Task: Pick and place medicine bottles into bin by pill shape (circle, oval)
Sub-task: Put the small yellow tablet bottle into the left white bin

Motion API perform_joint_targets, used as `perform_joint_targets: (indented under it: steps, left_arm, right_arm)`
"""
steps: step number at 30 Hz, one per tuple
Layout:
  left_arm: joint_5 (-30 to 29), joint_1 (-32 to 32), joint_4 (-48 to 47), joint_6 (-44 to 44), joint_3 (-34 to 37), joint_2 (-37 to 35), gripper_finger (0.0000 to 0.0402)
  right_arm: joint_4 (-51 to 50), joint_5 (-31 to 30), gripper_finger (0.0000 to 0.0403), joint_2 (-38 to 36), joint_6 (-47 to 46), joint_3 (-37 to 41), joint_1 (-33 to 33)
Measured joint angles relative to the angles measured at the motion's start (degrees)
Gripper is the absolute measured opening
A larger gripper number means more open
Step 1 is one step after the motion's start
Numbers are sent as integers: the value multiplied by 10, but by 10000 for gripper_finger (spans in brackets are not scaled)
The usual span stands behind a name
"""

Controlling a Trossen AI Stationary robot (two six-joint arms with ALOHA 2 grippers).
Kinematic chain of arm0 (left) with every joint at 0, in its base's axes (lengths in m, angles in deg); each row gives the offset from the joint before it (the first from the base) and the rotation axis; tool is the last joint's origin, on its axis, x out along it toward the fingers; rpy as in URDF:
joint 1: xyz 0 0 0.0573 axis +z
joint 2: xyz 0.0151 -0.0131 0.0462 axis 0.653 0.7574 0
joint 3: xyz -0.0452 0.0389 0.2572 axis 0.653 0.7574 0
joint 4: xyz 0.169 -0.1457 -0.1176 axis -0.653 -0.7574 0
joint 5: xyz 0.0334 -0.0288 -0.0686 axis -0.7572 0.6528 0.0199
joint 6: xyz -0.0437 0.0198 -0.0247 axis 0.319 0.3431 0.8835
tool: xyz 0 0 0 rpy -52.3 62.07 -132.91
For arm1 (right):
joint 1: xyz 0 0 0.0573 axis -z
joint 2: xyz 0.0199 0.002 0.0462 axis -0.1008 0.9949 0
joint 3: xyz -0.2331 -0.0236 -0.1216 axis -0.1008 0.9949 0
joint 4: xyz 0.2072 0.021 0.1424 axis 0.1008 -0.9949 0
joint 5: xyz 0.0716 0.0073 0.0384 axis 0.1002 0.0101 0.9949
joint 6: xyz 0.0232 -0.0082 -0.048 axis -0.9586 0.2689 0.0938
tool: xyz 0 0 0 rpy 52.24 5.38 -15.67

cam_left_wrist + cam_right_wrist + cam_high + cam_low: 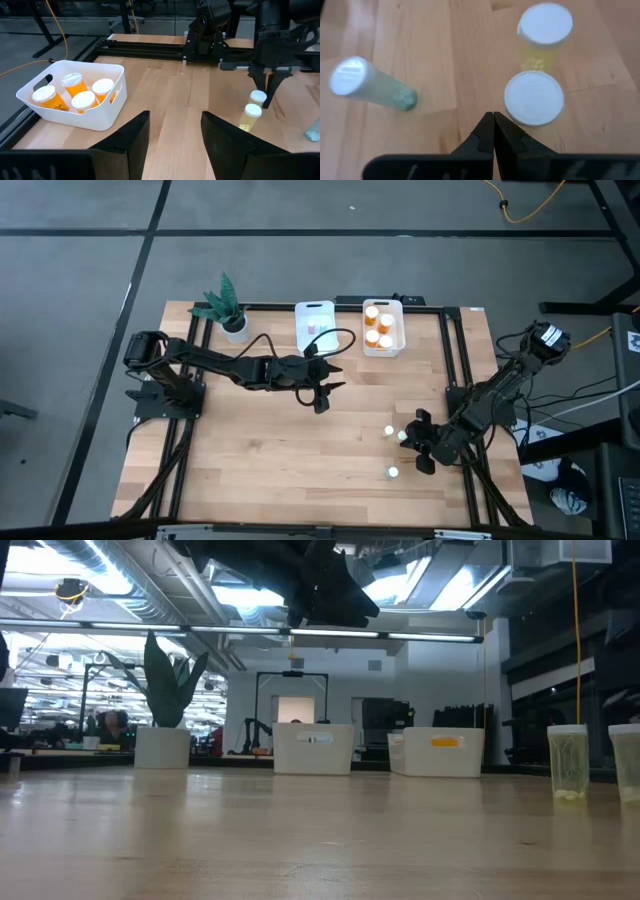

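Observation:
Three small pale bottles stand on the table's right part: two close together (389, 431) (404, 436) and one nearer the front (393, 472). In the right wrist view two show white caps (534, 97) (545, 25) and the third is greenish (365, 85). My right gripper (493, 116) is shut, above the table beside the pair (418, 442), touching nothing. Three or more orange bottles with white caps stand in a white bin (75, 95) (383, 327). My left gripper (172, 117) is open and empty above the table's middle (322, 395).
A second white bin (315, 325) stands left of the bin with the orange bottles, at the far edge. A potted green plant (228, 308) stands at the far left. A black frame rail (455, 360) runs along the table's right side. Bare wood lies between the arms.

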Motion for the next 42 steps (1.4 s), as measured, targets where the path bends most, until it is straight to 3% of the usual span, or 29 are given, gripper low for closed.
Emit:
perform_joint_targets:
  steps: [21, 35, 42]
  left_arm:
    - [0, 0, -10, 0, 0, 0, 169]
    - [0, 0, -10, 0, 0, 0, 169]
    - [0, 0, -10, 0, 0, 0, 169]
  right_arm:
    - [47, 49, 3, 13, 109, 0, 81]
    - [46, 80, 3, 14, 91, 0, 89]
    - [45, 89, 3, 49, 69, 0, 89]
